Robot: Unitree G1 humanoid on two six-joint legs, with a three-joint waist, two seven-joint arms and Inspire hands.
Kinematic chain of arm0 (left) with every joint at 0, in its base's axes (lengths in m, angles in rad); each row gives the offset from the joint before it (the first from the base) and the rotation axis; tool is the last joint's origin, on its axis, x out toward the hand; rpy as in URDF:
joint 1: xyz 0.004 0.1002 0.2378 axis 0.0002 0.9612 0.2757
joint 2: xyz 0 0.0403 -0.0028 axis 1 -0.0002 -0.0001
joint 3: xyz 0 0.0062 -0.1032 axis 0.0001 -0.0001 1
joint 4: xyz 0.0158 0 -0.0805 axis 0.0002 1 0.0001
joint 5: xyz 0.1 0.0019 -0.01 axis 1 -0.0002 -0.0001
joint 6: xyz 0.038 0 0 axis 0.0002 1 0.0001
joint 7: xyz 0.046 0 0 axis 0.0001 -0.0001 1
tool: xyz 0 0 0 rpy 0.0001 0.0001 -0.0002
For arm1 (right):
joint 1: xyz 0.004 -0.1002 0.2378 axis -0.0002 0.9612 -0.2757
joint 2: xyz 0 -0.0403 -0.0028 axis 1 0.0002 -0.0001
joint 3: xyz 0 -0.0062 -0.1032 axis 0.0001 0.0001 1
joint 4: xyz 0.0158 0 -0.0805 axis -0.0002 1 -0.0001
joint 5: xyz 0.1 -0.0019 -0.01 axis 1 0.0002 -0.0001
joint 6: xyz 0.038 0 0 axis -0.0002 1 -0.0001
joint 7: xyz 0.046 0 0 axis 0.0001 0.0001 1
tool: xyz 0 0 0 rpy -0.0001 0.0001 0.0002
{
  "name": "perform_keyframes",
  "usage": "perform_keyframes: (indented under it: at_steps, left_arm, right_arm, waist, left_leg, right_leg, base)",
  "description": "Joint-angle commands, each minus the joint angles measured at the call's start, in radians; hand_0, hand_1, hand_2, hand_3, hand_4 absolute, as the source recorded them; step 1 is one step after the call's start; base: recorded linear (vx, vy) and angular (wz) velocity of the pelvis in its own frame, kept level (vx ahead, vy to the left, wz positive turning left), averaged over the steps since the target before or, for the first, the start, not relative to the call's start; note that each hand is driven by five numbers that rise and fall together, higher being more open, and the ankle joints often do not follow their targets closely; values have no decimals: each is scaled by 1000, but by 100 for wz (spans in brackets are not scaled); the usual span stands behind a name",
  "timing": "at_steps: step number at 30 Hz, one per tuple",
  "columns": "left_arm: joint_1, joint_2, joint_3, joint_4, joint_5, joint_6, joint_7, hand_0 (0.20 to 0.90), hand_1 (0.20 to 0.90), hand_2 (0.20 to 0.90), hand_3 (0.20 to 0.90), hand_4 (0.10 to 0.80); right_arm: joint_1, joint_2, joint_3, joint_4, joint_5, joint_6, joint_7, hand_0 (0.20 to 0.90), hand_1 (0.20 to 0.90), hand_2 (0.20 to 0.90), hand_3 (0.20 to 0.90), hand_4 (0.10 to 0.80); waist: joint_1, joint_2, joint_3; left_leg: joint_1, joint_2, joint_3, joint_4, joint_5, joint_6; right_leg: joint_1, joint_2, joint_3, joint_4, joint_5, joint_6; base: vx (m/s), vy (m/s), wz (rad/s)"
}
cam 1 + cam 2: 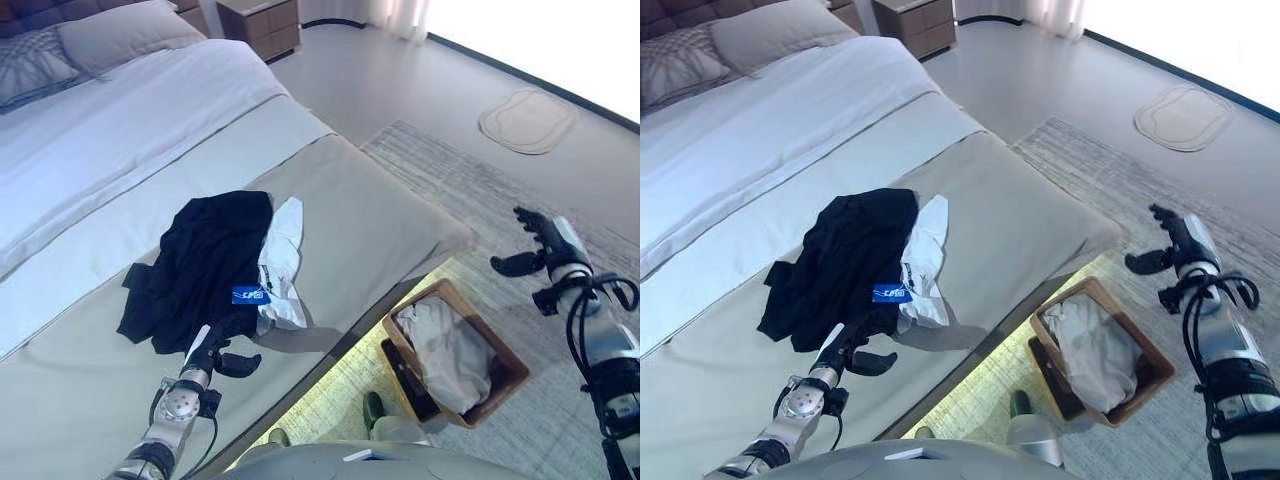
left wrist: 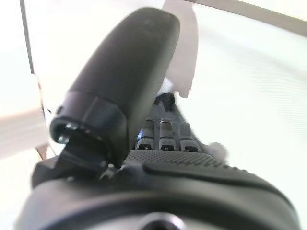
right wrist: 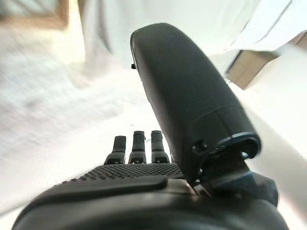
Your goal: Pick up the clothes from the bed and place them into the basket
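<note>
Head cam looks down on a bed (image 1: 380, 215) running from upper left to centre. A black garment (image 1: 200, 265) lies centre-left of frame, long axis slanting lower left to upper right, with a white garment (image 1: 283, 262) touching its right edge. The left hand (image 1: 222, 348), lower centre-left, sits just below the pile's near edge, fingers straight, thumb spread, holding nothing; clothes lie directly ahead of it, toward upper frame. It's clearly the nearer hand. Right hand (image 1: 535, 245) hovers at right of frame over the rug (image 1: 470, 180), well apart from the pile, fingers relaxed & empty. The wooden basket (image 1: 505, 385), lower right on the floor beside the bed, already has pale cloth (image 1: 450, 355) in it.
</note>
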Motion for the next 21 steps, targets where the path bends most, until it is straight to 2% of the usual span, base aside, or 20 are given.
perform_keyframes:
  at_steps: [1,4,9,15,18,21]
  left_arm:
    - [-31,47,49,-26,-35,-94,32,900,900,900,900,800]
    - [-14,45,59,-45,-37,-90,24,900,900,900,900,800]
    - [-3,43,53,-93,-41,-74,13,900,900,900,900,800]
    - [-21,54,21,-137,-55,-40,12,900,900,900,900,800]
    - [-33,61,10,-142,-66,-45,6,900,900,900,900,800]
    - [-32,67,-16,-161,-58,-84,13,900,900,900,900,800]
  right_arm:
    - [-176,-32,51,-75,-124,-102,-94,900,900,900,900,800]
    - [-220,-39,127,-81,-234,-92,-91,900,900,900,900,800]
    - [-300,-45,225,-31,-273,-64,-80,900,900,900,900,800]
    - [-449,-50,333,73,-249,-43,-62,900,900,900,900,800]
    - [-493,-48,364,98,-229,-24,-62,900,900,900,900,800]
    - [-536,-33,391,133,-175,10,-58,900,900,900,900,800]
  waist:
    - [69,-49,-40]
    - [110,-52,-36]
    - [173,-54,-7]
    - [247,-31,66]
    - [266,-20,97]
    - [295,4,149]
  left_leg:
    - [-68,-16,-52,87,-49,2]
    - [-88,-24,-88,105,-47,1]
    - [-142,-39,-147,148,-39,-5]
    - [-227,-58,-205,153,-12,-8]
    - [-258,-65,-226,164,-6,-5]
    - [-300,-78,-254,196,-4,-4]
  right_leg:
    - [-14,-16,-44,132,-112,-6]
    - [-10,-20,-76,164,-138,-20]
    - [-20,-31,-128,200,-157,-40]
    - [-74,-45,-188,235,-171,-56]
    - [-107,-53,-211,273,-184,-63]
    - [-148,-70,-242,333,-203,-78]
  base:
    - [106,9,39]
    - [104,4,45]
    - [40,4,47]
    - [-91,33,35]
    - [-83,15,30]
    - [-43,81,29]
